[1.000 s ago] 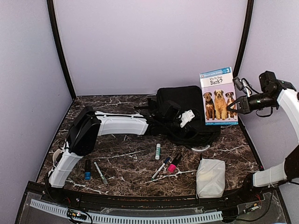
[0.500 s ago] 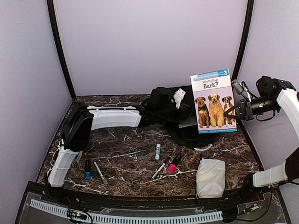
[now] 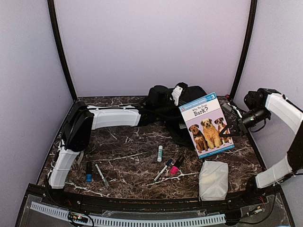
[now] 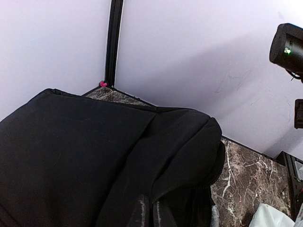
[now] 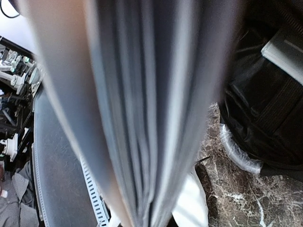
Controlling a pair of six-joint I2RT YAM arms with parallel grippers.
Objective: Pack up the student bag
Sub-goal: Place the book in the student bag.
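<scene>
The student bag [image 3: 163,101], a black backpack, stands at the back middle of the table. My left gripper [image 3: 178,93] is shut on a fold of its top fabric and holds it raised. In the left wrist view the bag [image 4: 85,156] fills the lower left of the frame and my fingers [image 4: 140,213] pinch the cloth at the bottom edge. My right gripper [image 3: 227,133] is shut on the right edge of a dog book [image 3: 206,125] and holds it tilted in the air just right of the bag. In the right wrist view the book's pages [image 5: 142,109] hide my fingers.
A white pouch [image 3: 213,180] lies at the front right, also in the right wrist view [image 5: 191,208]. Several markers lie in front of the bag: a green-white one [image 3: 160,152], a pink-capped one [image 3: 175,168], and a blue-capped one [image 3: 88,172] at the left.
My right gripper has carried the book down and left, from beside the wall toward the bag. My left gripper has lifted the bag's top up and back.
</scene>
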